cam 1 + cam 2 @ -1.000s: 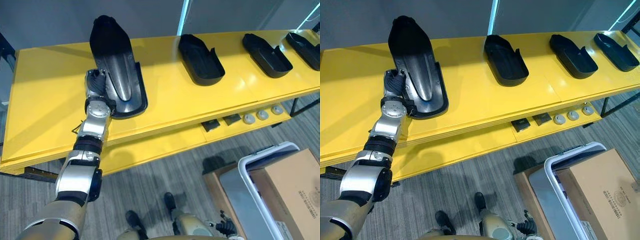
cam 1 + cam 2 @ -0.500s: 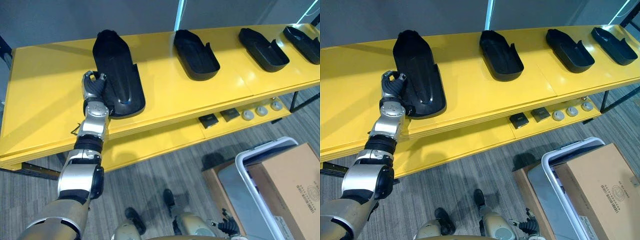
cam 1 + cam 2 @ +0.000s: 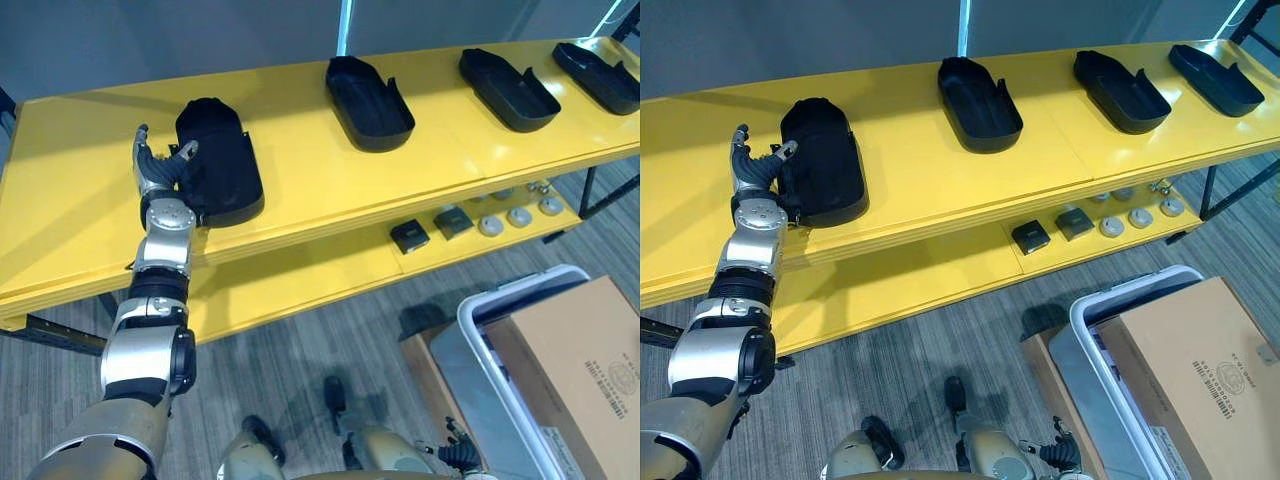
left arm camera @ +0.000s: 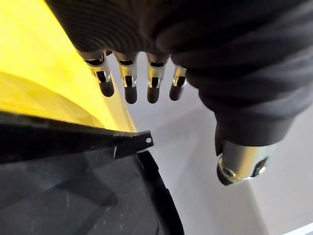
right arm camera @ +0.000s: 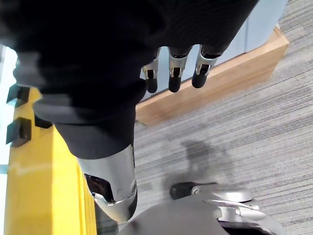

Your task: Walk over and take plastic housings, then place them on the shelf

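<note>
A black plastic housing (image 3: 218,168) lies flat on the top of the yellow shelf (image 3: 300,180), towards its left end. My left hand (image 3: 157,178) is right beside the housing's left edge, open, with straight fingers (image 4: 129,84) spread above the shelf and nothing in them. The housing's dark rim (image 4: 132,143) shows just under that hand in the left wrist view. Three more black housings (image 3: 368,90) (image 3: 507,90) (image 3: 600,76) stand in a row further right on the shelf top. My right hand (image 5: 171,73) hangs open over the grey floor, holding nothing.
The lower yellow shelf board carries small dark blocks (image 3: 410,237) and round grey parts (image 3: 518,216). A white-rimmed bin (image 3: 500,330) with a cardboard box (image 3: 575,370) stands on the floor at the lower right, close to the shelf's front.
The left hand has opened and let go of the housing. The housing, tilted up a second ago, now lies flat on the shelf. The camera has shifted too.
</note>
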